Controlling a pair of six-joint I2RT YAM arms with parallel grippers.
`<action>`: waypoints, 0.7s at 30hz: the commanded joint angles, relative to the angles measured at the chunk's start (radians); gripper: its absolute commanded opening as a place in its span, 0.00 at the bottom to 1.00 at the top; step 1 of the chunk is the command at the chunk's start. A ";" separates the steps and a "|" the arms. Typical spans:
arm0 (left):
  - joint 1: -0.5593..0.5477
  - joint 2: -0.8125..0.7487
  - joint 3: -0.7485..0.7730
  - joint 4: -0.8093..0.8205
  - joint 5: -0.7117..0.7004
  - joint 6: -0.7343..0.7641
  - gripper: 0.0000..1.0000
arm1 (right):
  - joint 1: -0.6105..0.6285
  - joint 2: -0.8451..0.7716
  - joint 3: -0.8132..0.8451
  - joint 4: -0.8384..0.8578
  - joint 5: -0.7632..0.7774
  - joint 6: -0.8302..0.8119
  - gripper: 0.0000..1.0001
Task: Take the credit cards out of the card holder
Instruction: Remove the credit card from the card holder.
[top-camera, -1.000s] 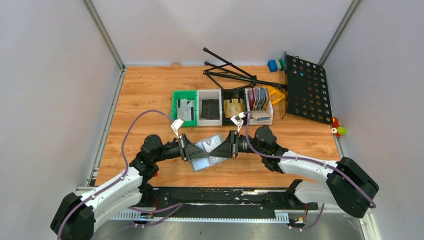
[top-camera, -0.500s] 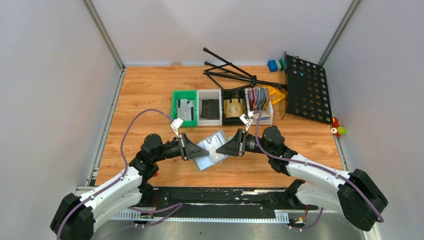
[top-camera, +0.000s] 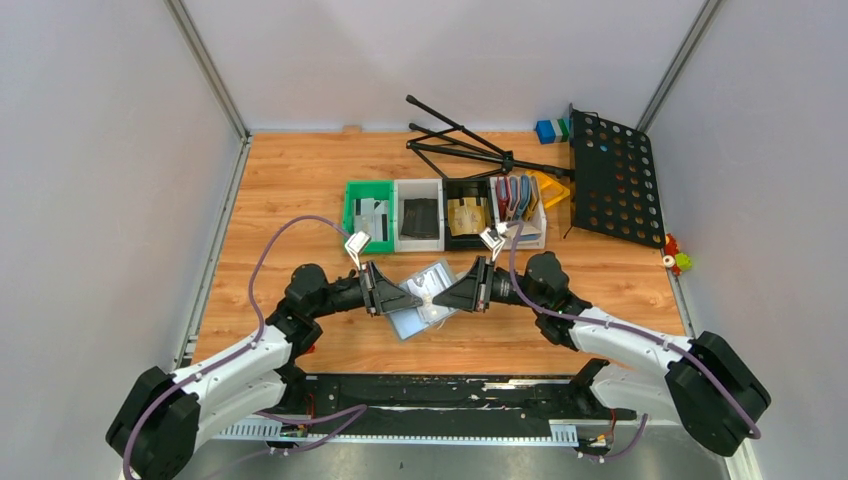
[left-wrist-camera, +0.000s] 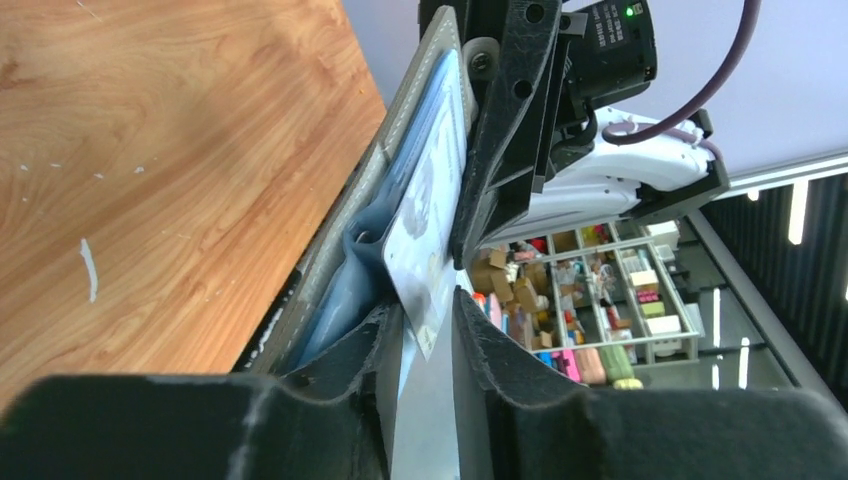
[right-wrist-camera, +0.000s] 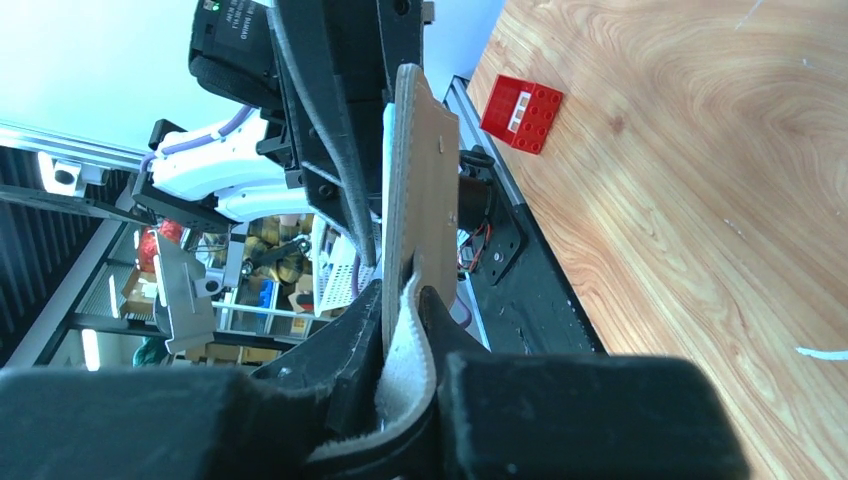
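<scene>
Bright, even overhead light fills the top view, leaving only soft shadows on the wooden table (top-camera: 300, 180). Both wrist views blur their own near fingers (left-wrist-camera: 335, 395); strip lights (left-wrist-camera: 798, 210) glare in the left one.

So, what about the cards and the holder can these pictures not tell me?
- How many credit cards the card holder holds: top view, too small, and the left gripper and right gripper cover part of it.
- Whether the left jaws pinch a card or only flank it: left wrist view, the fingers hide the contact.
- The holder's pockets: right wrist view, seen edge-on.
</scene>
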 joint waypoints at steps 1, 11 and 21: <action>0.004 0.035 0.017 0.169 0.021 -0.051 0.17 | 0.006 0.002 0.002 0.134 -0.050 0.036 0.06; 0.005 -0.009 0.013 0.009 0.002 0.028 0.00 | -0.054 -0.105 -0.035 -0.009 0.025 0.014 0.15; 0.006 -0.018 0.006 -0.016 0.007 0.046 0.00 | -0.175 -0.298 -0.112 -0.151 0.097 0.009 0.12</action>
